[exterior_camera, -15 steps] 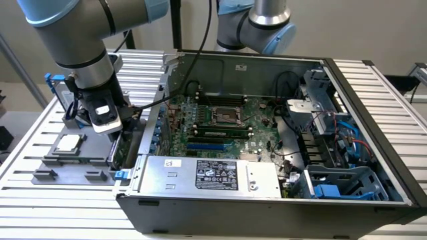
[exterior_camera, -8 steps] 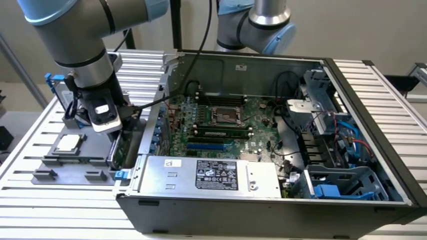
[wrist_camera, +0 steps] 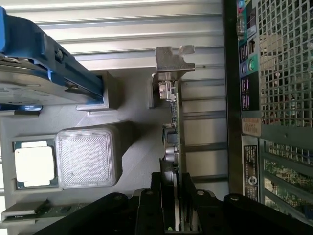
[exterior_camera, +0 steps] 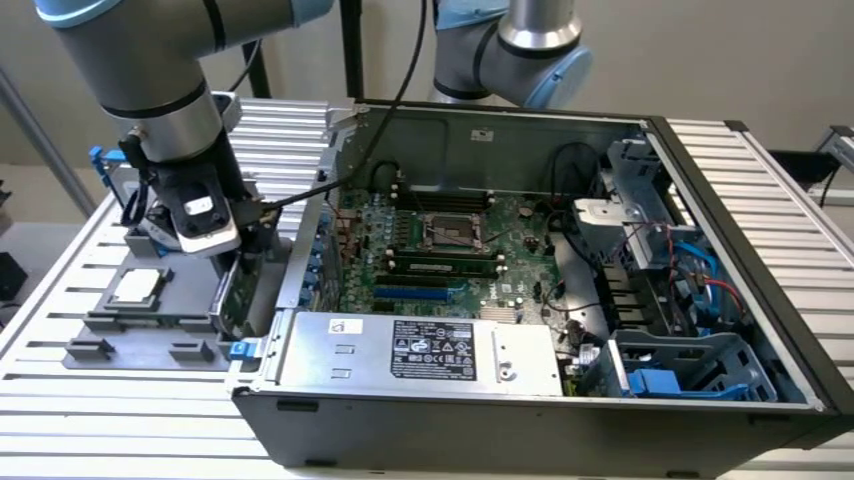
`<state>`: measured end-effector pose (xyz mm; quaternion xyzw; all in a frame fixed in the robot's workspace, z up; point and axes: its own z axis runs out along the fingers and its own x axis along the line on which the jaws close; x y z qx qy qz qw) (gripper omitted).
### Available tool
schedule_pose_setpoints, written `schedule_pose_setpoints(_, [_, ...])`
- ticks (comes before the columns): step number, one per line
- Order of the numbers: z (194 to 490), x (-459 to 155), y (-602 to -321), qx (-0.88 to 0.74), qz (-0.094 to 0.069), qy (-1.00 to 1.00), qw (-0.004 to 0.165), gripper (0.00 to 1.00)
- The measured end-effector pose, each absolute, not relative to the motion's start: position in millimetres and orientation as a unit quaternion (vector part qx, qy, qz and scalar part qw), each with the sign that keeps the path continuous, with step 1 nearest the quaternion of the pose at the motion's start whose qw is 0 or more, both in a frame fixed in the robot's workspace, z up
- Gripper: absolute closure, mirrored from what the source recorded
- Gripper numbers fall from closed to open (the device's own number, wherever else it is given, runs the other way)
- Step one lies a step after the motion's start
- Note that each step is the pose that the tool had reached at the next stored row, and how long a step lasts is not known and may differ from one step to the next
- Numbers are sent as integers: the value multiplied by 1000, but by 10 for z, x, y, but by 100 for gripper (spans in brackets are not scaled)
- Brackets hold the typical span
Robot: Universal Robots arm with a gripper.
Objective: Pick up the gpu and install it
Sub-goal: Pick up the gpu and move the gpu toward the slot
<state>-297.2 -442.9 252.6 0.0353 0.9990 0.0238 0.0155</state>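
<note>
Jaws grip the gpu [wrist_camera: 174, 127] edge-on at its grey holder [wrist_camera: 132, 161]; I'd lift straight, keeping its bracket [wrist_camera: 173, 61] off the computer case [wrist_camera: 274, 98].

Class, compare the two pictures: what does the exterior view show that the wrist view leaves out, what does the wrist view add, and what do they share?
Exterior view: the inside of the open case, with the motherboard and power supply, plus the robot arm.
Wrist view: a silver end bracket seen edge-on, the case's rear ports and a mesh grille.
Shared: the gpu standing on edge at the grey holder, the gripper at it, the CPU chip and the blue-framed drive.
</note>
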Motion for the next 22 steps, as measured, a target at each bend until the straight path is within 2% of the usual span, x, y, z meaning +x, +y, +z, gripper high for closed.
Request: schedule_pose_setpoints(22, [3468, -2968, -4429, 34, 24, 999, 15, 72])
